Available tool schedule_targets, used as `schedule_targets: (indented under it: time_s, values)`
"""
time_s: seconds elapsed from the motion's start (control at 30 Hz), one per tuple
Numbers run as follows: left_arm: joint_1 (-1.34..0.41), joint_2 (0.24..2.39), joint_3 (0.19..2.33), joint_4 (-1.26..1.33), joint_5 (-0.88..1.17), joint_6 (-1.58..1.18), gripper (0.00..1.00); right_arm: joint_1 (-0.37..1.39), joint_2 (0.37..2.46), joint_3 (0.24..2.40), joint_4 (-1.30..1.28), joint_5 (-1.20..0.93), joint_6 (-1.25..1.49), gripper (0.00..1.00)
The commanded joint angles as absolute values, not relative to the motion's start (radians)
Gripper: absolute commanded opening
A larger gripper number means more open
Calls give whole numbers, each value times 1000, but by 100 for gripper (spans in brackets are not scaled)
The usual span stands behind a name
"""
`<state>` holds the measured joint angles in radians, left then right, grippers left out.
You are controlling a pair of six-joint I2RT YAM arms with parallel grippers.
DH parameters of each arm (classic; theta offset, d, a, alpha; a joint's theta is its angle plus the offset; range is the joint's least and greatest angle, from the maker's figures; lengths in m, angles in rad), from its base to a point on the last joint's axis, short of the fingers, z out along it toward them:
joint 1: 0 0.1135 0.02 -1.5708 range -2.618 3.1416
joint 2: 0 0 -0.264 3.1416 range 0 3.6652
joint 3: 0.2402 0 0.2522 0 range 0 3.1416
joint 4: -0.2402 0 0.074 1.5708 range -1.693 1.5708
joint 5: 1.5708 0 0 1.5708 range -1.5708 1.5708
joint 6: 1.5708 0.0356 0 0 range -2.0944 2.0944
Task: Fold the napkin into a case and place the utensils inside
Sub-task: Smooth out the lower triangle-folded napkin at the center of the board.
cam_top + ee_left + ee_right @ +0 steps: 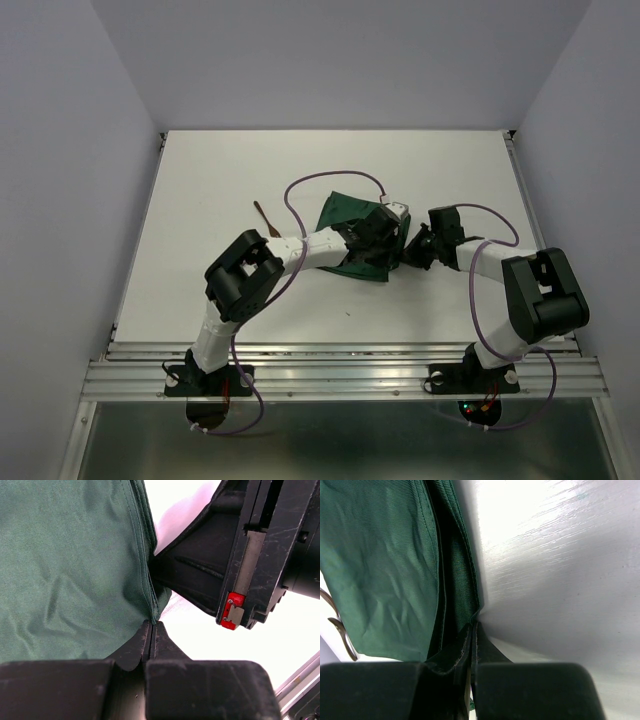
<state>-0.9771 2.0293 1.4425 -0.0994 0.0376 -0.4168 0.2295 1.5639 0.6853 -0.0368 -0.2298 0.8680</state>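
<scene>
The dark green napkin point(345, 212) lies partly folded at the table's middle. My left gripper point(390, 252) is shut on the napkin's point(65, 570) right hem, the jaws point(151, 624) pinched tight on the cloth. My right gripper point(410, 255) meets it from the right and is shut on the same edge of the napkin point(375, 570), its tips point(474, 626) closed over the layered hem. One slim brown utensil point(262, 214) lies on the table left of the napkin. Brown utensil ends point(339, 630) peek out beyond the cloth. Spoon or fork cannot be told apart.
The right gripper's black body with a red part point(235, 610) sits close in front of the left wrist camera. Purple cables point(300, 190) loop over the napkin area. A metal rail point(340, 360) runs along the near table edge, and white walls enclose the sides.
</scene>
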Motion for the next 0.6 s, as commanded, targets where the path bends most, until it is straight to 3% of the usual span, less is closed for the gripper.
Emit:
schedule_targets:
  time_s: [0.0, 0.57]
  values:
    - [-973, 1991, 1496, -74, 48, -426, 0, 233, 1549, 678, -12, -239, 867, 1]
    - [-962, 2022, 1511, -80, 67, -451, 0, 233, 1534, 658, -12, -238, 879, 1]
